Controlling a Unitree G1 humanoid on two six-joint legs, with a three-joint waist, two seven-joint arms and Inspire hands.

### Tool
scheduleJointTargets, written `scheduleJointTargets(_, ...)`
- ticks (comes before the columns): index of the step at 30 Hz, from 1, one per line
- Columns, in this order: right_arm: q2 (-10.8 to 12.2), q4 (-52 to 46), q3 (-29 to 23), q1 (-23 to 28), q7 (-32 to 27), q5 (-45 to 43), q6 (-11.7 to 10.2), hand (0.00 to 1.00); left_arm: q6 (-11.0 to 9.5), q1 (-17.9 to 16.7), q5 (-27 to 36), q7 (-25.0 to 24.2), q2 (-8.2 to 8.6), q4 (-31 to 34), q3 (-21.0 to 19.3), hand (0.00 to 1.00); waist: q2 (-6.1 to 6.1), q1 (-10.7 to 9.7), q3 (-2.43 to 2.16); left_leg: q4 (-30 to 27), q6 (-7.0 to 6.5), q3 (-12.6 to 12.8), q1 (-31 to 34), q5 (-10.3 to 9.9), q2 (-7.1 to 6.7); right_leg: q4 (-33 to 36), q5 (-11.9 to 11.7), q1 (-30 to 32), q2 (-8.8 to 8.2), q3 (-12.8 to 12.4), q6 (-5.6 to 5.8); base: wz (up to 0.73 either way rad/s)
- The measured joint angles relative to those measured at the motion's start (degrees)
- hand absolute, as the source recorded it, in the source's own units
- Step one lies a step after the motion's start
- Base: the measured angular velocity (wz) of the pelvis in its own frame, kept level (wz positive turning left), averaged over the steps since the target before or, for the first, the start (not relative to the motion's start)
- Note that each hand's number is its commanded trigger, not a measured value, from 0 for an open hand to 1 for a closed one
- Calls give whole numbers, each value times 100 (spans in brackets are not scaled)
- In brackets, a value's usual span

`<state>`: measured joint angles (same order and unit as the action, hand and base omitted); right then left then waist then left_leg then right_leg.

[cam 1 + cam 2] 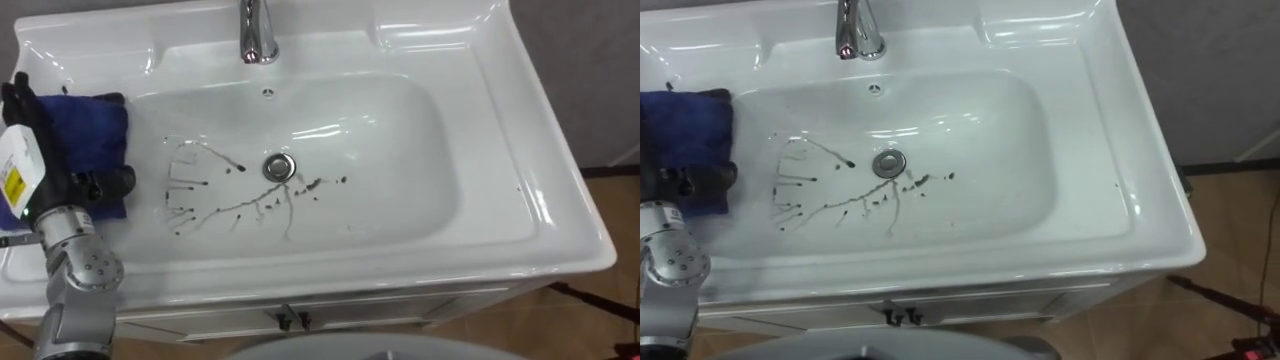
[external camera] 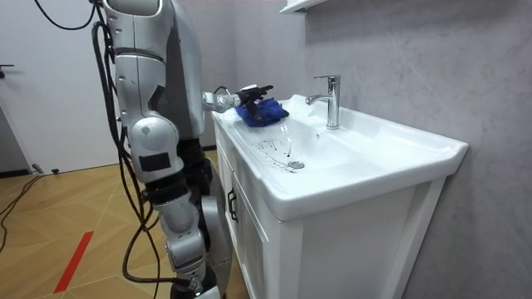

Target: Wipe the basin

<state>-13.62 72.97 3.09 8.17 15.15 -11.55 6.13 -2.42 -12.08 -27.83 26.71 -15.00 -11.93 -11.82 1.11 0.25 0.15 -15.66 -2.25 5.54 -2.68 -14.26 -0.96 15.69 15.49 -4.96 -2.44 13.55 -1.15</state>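
Stands close against the white cabinet (image 2: 249, 241), at the left end of the basin (image 1: 560, 215). Reaches the left hand (image 1: 85, 186) over the left rim, toward the back left corner, and rests open on the blue cloth (image 1: 95, 130) there, with fingers (image 1: 22, 102) over the far side of the bundle and thumb at its near edge. Apparently an open hand at rest, not a real grip.

Has the cloth bunched thick under the palm, probably to make a firm pad for pushing and to stop loose corners from dragging. Sets it half on the flat rim and half over the slope into the bowl, judged to be a starting place for a stroke.

Leaves untouched, by the look of it, the dark streaks (image 1: 215, 205) branching across the bowl's floor from the left slope to the drain (image 1: 279, 166), with a few specks just right of it. Sits near the leftmost streak but apart from it.

Calls next, most likely, for a slide down the left slope and rightward across the marks, pressing all the way. Needs no detour round the faucet (image 1: 258, 35), which is at the middle of the back edge and clear of that path.

Risks smearing the dirt toward the clean right side, or losing the cloth from under the thumb on the glossy slope.
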Motion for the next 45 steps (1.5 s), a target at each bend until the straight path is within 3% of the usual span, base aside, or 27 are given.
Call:
scheduleJointTargets(9,-1,-21,-51,79,5,11,65,0,239,1,-163,-5,1,-398,-4,0,103,14,-28,7,3,6,-3,0,16,-78,-14,7,18,-37,-19,-1)
scheduleJointTargets(24,15,-88,-45,88,-142,89,223,0,467,3,-446,-27,1,-726,-21,0,53,39,-45,1,3,38,-12,0,19,-128,-24,-18,54,-72,-14,-1)
scheduleJointTargets(34,13,-262,-45,188,-117,190,287,0,503,4,-691,-97,1,-888,-31,0,4,47,-23,24,4,52,-75,1,18,-127,-24,-59,47,-97,-18,0)
scheduleJointTargets(35,14,-302,-46,214,-117,189,305,0,502,3,-708,-96,2,-901,-31,44,1,57,-29,28,4,56,-81,1,17,-127,-24,-62,48,-102,-18,-4)
scheduleJointTargets(36,14,-400,-46,255,-118,185,343,0,503,3,-790,-95,2,-916,-31,100,-6,75,-43,28,4,61,-89,1,15,-127,-24,-66,49,-111,-18,-4)
scheduleJointTargets(45,2,-445,-108,328,-81,165,456,0,570,20,-1026,-34,50,-911,-41,100,-3,132,-90,27,6,116,-113,2,26,-104,-24,-60,43,-170,-19,-2)
